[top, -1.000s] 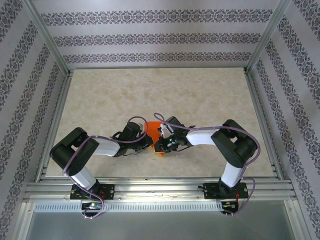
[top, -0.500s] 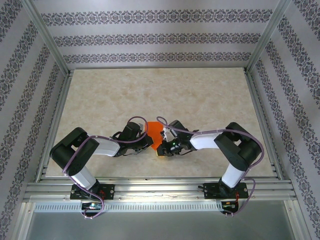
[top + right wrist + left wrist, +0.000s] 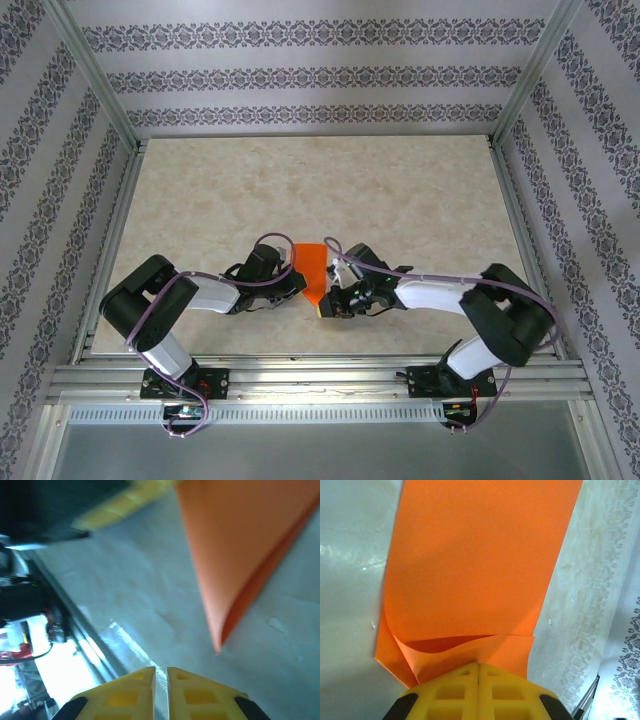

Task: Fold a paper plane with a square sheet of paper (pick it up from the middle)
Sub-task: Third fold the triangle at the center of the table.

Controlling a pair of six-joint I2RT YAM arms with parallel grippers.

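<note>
Early-to-mid fold, by my read: the square sheet of paper (image 3: 311, 268) is already doubled over – layered edges show in the left wrist view (image 3: 480, 570) and a folded pointed corner in the right wrist view (image 3: 240, 545) – but it is a wide panel, not yet a narrow dart, so the nose and wing creases look left to do. It sits low at the near-middle of the desk (image 3: 400, 200) between the arms, the left tool (image 3: 478, 666) pressed together and pinching its near edge, the right tool (image 3: 161, 672) barely parted, holding nothing, just short of the corner. Long axis runs roughly far-to-near, point toward the arm bases.
</note>
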